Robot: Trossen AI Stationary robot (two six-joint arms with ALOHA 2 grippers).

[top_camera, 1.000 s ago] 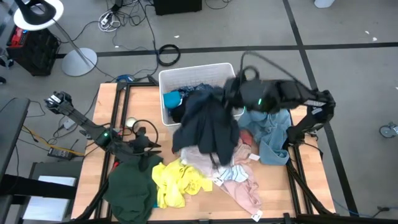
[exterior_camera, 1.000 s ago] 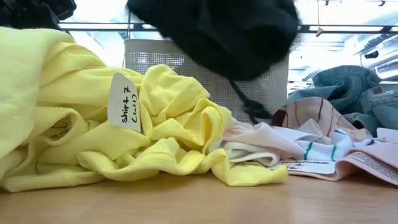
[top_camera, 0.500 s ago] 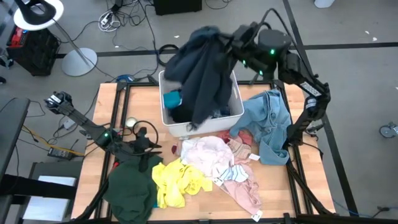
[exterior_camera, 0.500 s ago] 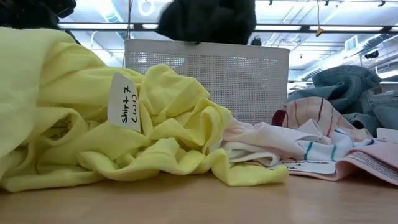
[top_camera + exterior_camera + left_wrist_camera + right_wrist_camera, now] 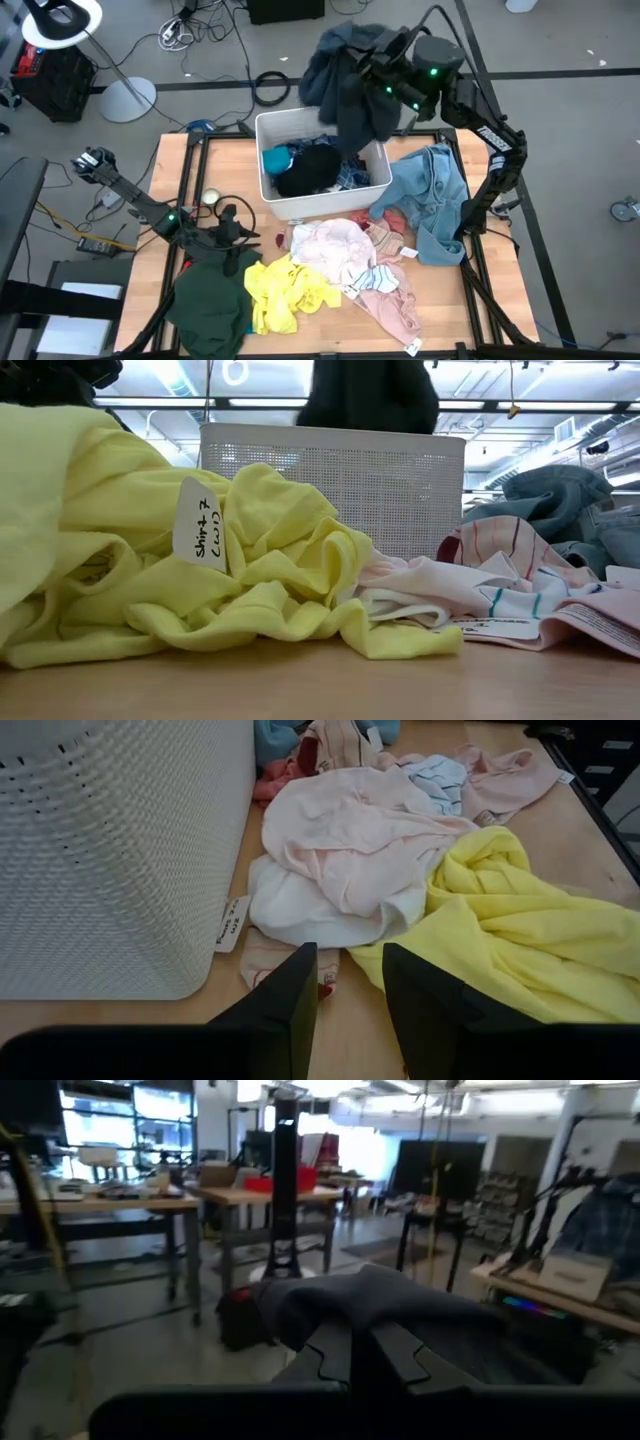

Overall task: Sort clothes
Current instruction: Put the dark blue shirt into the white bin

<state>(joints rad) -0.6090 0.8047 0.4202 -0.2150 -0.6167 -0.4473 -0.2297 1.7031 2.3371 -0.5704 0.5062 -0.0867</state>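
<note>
My right gripper (image 5: pixel 375 75) is raised over the far right part of the white bin (image 5: pixel 262 130) and is shut on a dark navy garment (image 5: pixel 345 90). That garment shows as a dark mass (image 5: pixel 370 395) above the bin in the low view. Inside the bin lie a black garment (image 5: pixel 310 170) and a blue one (image 5: pixel 275 158). My left gripper (image 5: pixel 235 232) stands open at the table's left near the bin, with nothing between its fingers (image 5: pixel 300 990). Dark green (image 5: pixel 210 300), yellow (image 5: pixel 285 295), pink and white (image 5: pixel 335 245) and denim (image 5: pixel 430 200) clothes lie on the table. My right gripper (image 5: pixel 365 1342) pinches a bunched fold (image 5: pixel 370 1305) of the dark navy garment between its two fingers, which point about level toward the table's left. The cloth drapes over both sides of the fingers and hangs slack over the bin's far right corner (image 5: pixel 365 135).
A paper tag (image 5: pixel 200 525) sits on the yellow garment, another (image 5: pixel 232 920) lies beside the bin wall (image 5: pixel 110 850). Black frame rails run along the table's left (image 5: pixel 185 190) and right (image 5: pixel 475 260) sides. Bare wood shows at the near right corner (image 5: pixel 450 320).
My right gripper has risen and gone toward the table's far edge, carrying the dark navy garment off the pile beside the bin. The garment swung out over the bin and now hangs above its far right part.
</note>
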